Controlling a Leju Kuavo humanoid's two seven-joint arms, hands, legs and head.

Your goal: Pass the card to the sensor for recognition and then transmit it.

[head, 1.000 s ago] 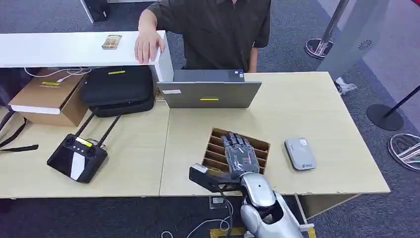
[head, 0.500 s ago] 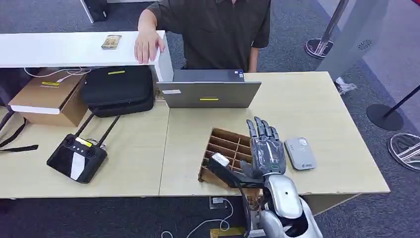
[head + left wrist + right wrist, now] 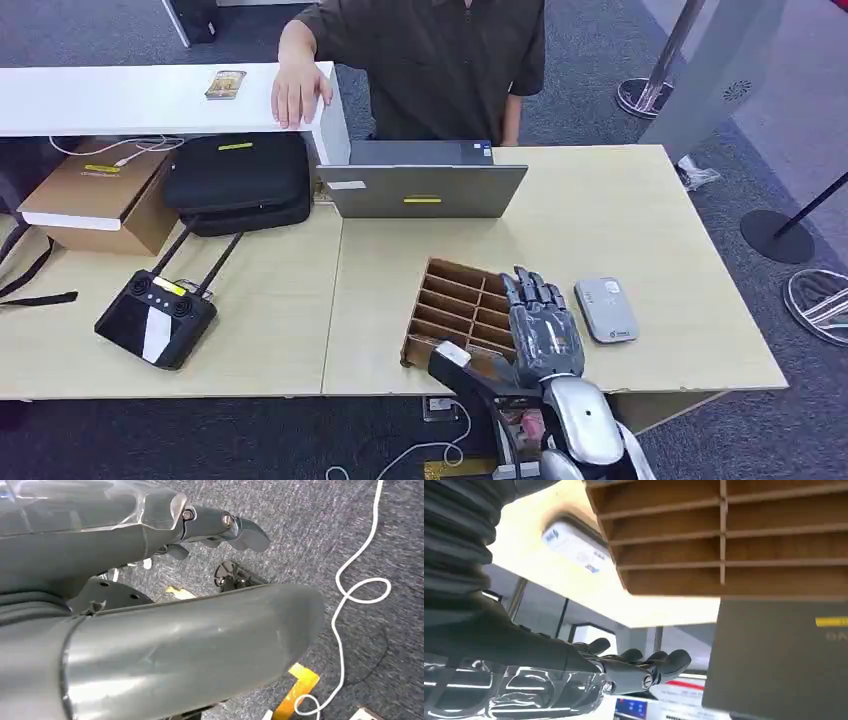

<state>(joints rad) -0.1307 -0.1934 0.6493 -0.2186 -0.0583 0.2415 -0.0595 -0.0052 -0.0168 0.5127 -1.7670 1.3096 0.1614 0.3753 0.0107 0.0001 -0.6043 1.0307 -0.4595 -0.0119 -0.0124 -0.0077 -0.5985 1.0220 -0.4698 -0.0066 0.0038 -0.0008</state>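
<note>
Right robot hand (image 3: 543, 325): palm down, fingers spread and straight, holding nothing, over the right edge of the wooden slotted tray (image 3: 455, 305) near the desk's front edge.

Card: cannot be made out in the tray slots; none in the robot hand.

Card reader (image 3: 606, 309): grey, flat on the desk (image 3: 620, 215), just right of the right robot hand, apart from it.

Left robot hand (image 3: 220, 527): hanging over grey carpet, fingers loosely extended, nothing in it.

Laptop (image 3: 423, 180): grey, at the desk's far edge, a person (image 3: 430, 60) behind it.

Remote controller (image 3: 155, 318): black, on the left of the desk.

Black case (image 3: 238, 180) and cardboard box (image 3: 95, 195): far left.
</note>
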